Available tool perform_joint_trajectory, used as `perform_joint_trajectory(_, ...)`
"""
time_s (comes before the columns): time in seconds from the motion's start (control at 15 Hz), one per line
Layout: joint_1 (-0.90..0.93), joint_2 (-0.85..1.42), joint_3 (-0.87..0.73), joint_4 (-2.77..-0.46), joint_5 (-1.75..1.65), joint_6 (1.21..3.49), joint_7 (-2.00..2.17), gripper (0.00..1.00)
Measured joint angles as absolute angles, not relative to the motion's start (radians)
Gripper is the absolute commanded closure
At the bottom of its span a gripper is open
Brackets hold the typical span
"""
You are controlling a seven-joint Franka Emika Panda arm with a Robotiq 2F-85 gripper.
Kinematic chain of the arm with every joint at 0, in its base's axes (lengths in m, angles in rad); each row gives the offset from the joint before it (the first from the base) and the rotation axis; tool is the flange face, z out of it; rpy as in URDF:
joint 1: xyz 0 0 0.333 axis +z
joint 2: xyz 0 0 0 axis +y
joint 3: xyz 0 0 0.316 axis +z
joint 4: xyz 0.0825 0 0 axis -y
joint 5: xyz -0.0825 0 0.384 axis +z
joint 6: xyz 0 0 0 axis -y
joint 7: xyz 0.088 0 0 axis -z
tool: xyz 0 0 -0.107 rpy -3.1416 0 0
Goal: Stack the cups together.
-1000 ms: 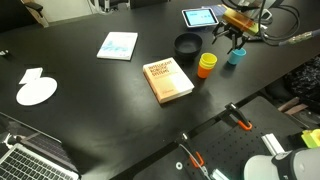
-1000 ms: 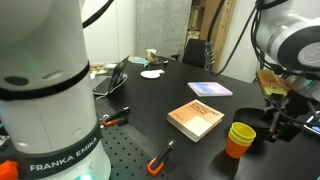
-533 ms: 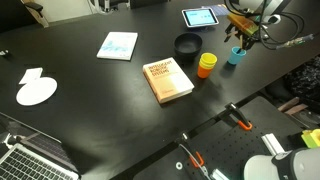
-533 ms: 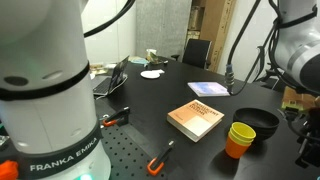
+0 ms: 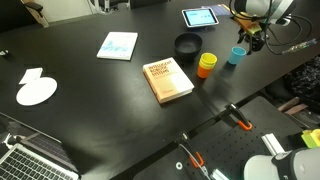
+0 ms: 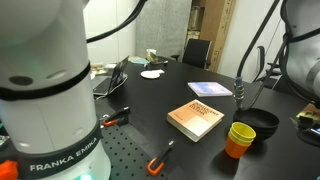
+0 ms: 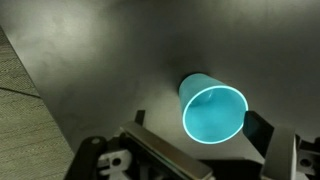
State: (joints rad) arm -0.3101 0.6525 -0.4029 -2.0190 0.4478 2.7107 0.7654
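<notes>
Standing upright, the teal cup [image 7: 212, 108] shows a bright rim.

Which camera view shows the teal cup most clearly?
The wrist view: the teal cup is close and large, its open rim toward the camera. In an exterior view the cup is only a small spot. In an exterior view with the black bowl, the cup is not visible.

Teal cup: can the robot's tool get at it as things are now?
Probably yes. The tool hangs open just above the teal cup, which stands upright with nothing over it. The orange cup stands apart to one side, so the way down looks free.
</notes>
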Motion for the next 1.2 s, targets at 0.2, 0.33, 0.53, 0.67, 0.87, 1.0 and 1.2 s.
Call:
perform_joint_trajectory(0.2, -0.299, 0.692, -0.414, -1.994, 0.408, 2.697, 0.855, 0.0)
perform_joint_trajectory(0.33, -0.293, 0.73, -0.414, -1.966, 0.398, 2.695, 0.905, 0.0)
perform_joint_trajectory(0.53, -0.292, 0.787, -0.414, -1.917, 0.387, 2.69, 0.969, 0.0)
perform_joint_trajectory(0.67, -0.292, 0.821, -0.418, -1.886, 0.376, 2.685, 1.008, 0.0)
perform_joint_trajectory(0.87, -0.293, 0.859, -0.424, -1.844, 0.364, 2.672, 1.047, 0.32)
perform_joint_trajectory(1.0, -0.293, 0.877, -0.424, -1.824, 0.359, 2.667, 1.058, 0.49)
perform_joint_trajectory(1.2, -0.293, 0.894, -0.424, -1.802, 0.357, 2.656, 1.067, 0.72)
